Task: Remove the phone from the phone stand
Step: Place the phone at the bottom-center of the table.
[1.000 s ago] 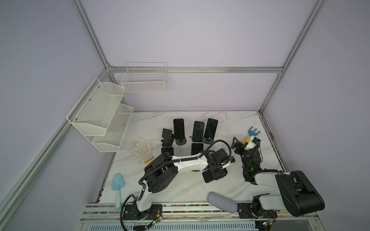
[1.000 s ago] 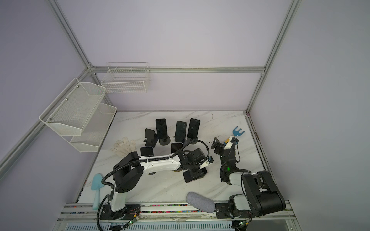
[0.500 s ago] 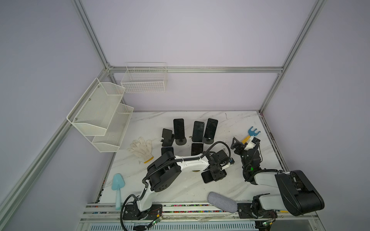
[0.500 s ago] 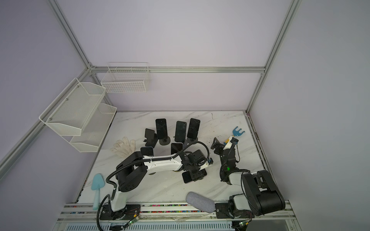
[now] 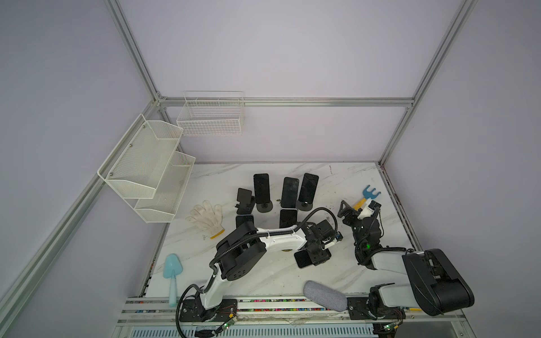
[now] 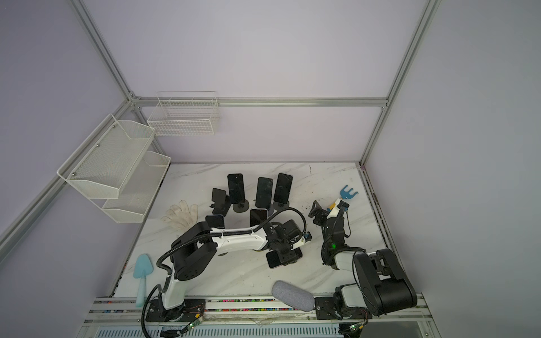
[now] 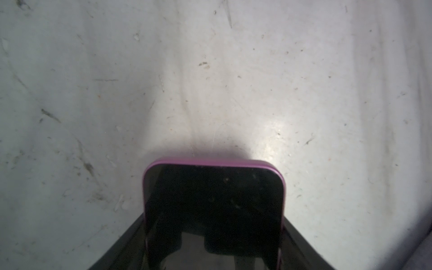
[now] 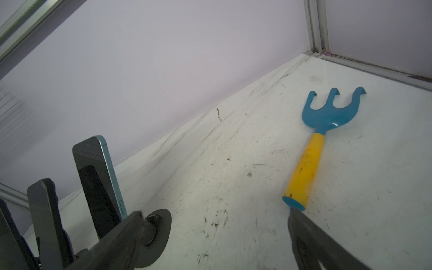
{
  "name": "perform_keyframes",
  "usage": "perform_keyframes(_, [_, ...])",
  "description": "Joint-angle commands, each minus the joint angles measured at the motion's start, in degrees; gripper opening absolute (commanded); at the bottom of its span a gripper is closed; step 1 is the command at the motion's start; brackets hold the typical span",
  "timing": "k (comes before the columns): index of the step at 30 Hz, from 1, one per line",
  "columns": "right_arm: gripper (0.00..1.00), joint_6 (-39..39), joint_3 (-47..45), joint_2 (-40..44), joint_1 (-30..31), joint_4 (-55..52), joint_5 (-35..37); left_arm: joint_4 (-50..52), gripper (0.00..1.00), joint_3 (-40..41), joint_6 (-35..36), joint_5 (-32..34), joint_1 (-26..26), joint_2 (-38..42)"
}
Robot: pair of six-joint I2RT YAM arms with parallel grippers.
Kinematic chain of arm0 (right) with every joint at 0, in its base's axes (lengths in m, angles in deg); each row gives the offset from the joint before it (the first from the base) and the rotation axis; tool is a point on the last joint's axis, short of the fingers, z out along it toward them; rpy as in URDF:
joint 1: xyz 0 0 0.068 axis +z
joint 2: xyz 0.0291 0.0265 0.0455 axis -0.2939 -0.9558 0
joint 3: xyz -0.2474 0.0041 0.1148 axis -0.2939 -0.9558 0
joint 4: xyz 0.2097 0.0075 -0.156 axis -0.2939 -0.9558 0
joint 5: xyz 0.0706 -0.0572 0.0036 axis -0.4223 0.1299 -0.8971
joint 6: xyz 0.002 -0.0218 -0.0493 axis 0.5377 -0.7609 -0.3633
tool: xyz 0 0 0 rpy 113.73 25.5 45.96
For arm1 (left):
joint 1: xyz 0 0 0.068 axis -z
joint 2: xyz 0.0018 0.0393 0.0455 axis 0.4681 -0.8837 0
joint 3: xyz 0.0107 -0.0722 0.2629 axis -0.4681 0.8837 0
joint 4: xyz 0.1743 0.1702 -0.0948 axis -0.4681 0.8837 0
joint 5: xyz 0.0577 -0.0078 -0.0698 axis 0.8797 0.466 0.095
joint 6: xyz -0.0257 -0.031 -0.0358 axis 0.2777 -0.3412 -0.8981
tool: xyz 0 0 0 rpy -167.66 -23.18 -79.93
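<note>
A phone with a dark screen and pink rim sticks out between the dark fingers of my left gripper, which is shut on it. In both top views this phone hangs low over the white table's front middle, away from any phone stand; whether it touches the table I cannot tell. Several other phones stand on phone stands at the back. One stand is bare. My right gripper is open, holding nothing, between a teal phone and the rake.
A blue rake with a yellow handle lies by the right wall. White gloves and a teal trowel lie at the left, a grey pouch at the front edge. White mesh shelves and a wire basket hang on the walls.
My left gripper has lowered the phone slightly. The right arm has not moved.
</note>
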Motion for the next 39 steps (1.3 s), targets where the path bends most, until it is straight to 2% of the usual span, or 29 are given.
perform_keyframes(1, [0.97,0.08,0.18,-0.08,-0.17,1.92,0.40,3.15,0.65,-2.55,0.73,-1.53,0.00,-2.29])
perform_keyframes(8, [0.97,-0.92,-1.12,0.21,-0.13,4.64,-1.47,4.16,0.68,-5.15,-0.18,-1.40,0.17,-2.80])
perform_keyframes(18, [0.97,-0.98,-0.99,-0.29,-0.13,5.21,-2.16,5.03,0.80,-7.46,-0.24,-1.55,1.20,-3.10])
perform_keyframes(26, [0.97,-1.34,-1.39,-0.05,-0.13,5.84,-2.91,6.30,0.82,-9.56,-0.78,-2.83,1.28,-2.94])
perform_keyframes(32, [0.97,-1.10,-1.44,0.31,-0.12,5.40,-2.39,9.18,0.85,-12.50,-1.05,-3.35,1.33,2.60])
perform_keyframes(39, [0.97,-1.72,-0.42,-0.12,-0.17,3.97,-3.89,9.78,0.93,-15.28,-0.52,0.98,1.35,12.73])
